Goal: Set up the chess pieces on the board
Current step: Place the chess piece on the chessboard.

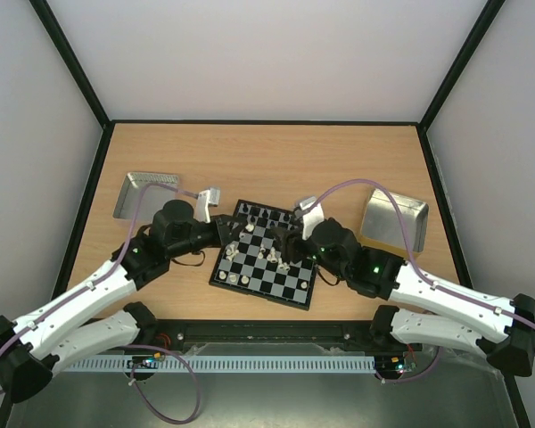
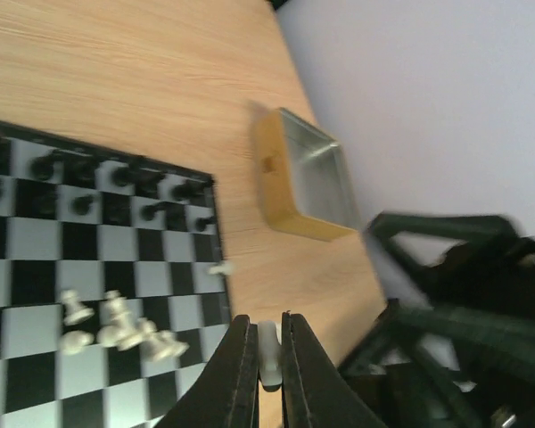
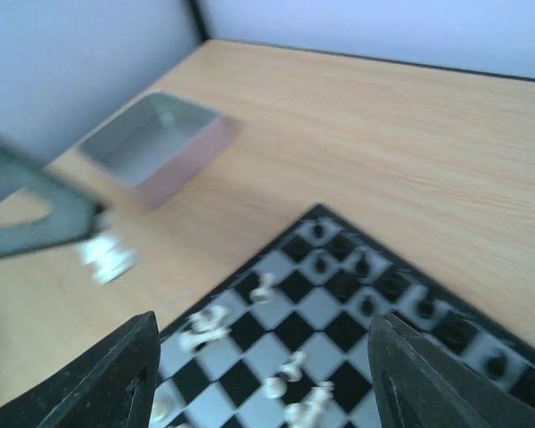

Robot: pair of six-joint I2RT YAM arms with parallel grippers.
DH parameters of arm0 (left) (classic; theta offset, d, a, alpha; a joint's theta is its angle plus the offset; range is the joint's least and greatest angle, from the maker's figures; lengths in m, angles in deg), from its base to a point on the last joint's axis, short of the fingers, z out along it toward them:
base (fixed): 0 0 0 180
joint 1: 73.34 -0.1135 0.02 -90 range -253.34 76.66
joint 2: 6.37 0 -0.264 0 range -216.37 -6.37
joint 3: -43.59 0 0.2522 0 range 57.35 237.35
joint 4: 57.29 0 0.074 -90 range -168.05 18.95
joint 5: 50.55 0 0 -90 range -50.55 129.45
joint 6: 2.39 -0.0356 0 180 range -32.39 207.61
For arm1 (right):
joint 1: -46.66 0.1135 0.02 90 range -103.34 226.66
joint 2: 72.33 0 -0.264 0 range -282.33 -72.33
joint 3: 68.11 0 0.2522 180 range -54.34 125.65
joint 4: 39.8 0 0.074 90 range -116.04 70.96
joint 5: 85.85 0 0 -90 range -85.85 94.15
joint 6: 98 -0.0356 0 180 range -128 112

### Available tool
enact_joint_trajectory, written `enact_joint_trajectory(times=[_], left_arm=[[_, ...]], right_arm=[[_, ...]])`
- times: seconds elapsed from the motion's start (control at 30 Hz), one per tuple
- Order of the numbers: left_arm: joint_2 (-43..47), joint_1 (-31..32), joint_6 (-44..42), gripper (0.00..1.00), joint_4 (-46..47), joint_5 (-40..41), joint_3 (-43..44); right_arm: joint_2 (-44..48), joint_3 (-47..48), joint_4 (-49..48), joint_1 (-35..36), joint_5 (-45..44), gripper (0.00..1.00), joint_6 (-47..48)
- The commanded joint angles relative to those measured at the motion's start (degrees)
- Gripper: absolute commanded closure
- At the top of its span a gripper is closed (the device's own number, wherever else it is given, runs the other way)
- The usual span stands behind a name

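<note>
- Plainly, the left claw (image 2: 266,332) is clamped on a single cream-white chessman (image 2: 269,357). The piece shows as a slim pale sliver pinched between the two dark fingers, and blur hides which piece it is.
- The right claw (image 3: 260,321) has its jaws wide apart with nothing between them, and it hangs over the board (image 2: 27,241).
- From the left claw, the board lies ahead and off to the left.
  - The black men (image 2: 80,169) stand in two rows along the board's far edge.
  - A huddle of white men (image 2: 116,328) sits just left of the fingers, several of them lying on their sides.
  - One stray white piece (image 2: 221,266) rests at the board's rim just ahead of the claw.
  - A metal tray (image 2: 308,174) stands farther ahead on the bare table.
- What could go wrong:
  - The held piece is far smaller than the fingers, so a slightly off-centre pinch could let it twist or pop free on the way to its square.
  - If it goes down tilted, it would likely topple when the jaws part.
  - The toppled white men lie close beside the left claw — a low pass could scatter them further or push the stray piece off the board.
  - Both claws crowd the same small board, so the right claw's spread fingers could sweep pieces or meet the left claw.
- The board itself has black and pale grey checks inside a black border.
</note>
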Motion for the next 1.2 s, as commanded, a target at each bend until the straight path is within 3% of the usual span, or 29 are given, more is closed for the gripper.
enact_joint_trajectory(times=[0.0,0.1,0.23,0.57,0.8,1.17], left_arm=[[-0.76,3.04,-6.17,0.97,-11.63,13.65,1.33],[-3.05,9.19,-6.52,0.98,-13.35,20.97,1.89],[-8.93,18.99,-6.69,0.98,-13.92,29.10,2.99],[-27.73,35.71,-10.51,0.98,-6.53,34.89,6.12],[-37.56,39.71,-12.58,0.98,-9.62,40.00,12.94],[-39.90,39.88,-12.83,0.98,-5.60,37.82,11.14]], right_arm=[[-0.28,3.90,8.09,-0.22,-25.15,0.36,-12.10],[-1.16,5.88,12.13,-2.36,-29.98,0.35,-20.25],[-1.06,6.41,16.67,-9.06,-29.83,0.35,-28.72],[-1.98,3.79,16.77,-15.12,-23.96,0.34,-35.35],[-0.92,0.97,15.35,-15.61,-21.56,0.34,-36.48],[-0.15,-0.44,14.96,-15.68,-20.63,0.34,-36.60]])
